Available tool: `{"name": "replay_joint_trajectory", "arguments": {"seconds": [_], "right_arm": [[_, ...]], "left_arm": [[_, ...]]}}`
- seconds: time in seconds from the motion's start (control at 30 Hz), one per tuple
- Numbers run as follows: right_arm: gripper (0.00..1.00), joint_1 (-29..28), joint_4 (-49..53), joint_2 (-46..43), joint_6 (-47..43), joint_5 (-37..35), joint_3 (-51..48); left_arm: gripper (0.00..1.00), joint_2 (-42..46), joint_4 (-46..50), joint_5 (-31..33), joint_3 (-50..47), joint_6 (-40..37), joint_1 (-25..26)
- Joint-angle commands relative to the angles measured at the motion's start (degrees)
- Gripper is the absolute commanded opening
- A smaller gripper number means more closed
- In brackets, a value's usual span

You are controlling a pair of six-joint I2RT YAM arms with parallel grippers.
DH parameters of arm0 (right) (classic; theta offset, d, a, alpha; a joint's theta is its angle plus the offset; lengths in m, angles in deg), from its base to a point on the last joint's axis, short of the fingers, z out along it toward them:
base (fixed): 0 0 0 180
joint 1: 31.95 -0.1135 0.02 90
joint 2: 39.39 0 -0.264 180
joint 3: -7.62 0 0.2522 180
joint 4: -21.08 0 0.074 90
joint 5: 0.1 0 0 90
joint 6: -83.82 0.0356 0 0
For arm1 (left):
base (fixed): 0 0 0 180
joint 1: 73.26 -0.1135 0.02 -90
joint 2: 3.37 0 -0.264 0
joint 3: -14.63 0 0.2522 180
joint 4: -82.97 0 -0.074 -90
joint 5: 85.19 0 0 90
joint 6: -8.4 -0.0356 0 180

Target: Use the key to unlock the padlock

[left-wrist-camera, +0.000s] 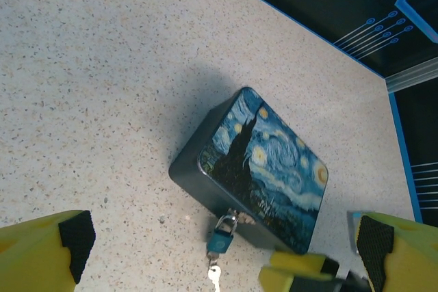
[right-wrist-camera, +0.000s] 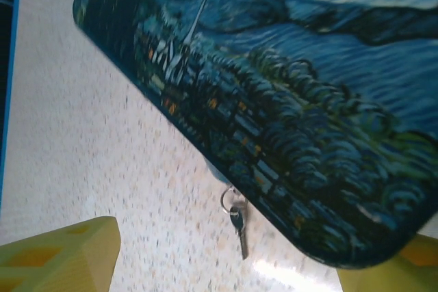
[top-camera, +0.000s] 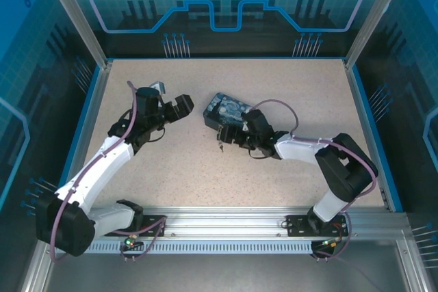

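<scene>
Left jaws spread wide, empty, above the surface (left-wrist-camera: 102,66) beside the box (left-wrist-camera: 263,162) | right jaws spread, empty, flanking the key (right-wrist-camera: 241,234) | padlock (left-wrist-camera: 220,239) hangs, apparently locked, on box's front hasp, key just below | progress: nothing gripped, unlocking all to do.

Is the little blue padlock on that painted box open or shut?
Seemingly shut: the small blue padlock hangs, shackle closed, on the painted box.
</scene>
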Motion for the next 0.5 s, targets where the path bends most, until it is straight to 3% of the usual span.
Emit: {"name": "replay_joint_trajectory", "arguments": {"seconds": [0.0, 0.23, 0.47], "right_arm": [[0.8, 4.07, -4.03, 3.23, -0.07, 3.6, 3.43], [0.79, 12.0, -6.05, 6.31, -0.88, 10.08, 8.68], [0.74, 10.91, -3.06, 1.64, -5.54, 11.54, 4.52]], "left_arm": [[0.99, -1.1, 1.0, -2.35, 0.74, 0.56, -0.23], [0.99, -3.06, -0.77, -4.0, 1.33, 0.71, 0.05], [0.99, -8.36, -0.7, -4.34, 4.93, -1.72, 0.06]]}}
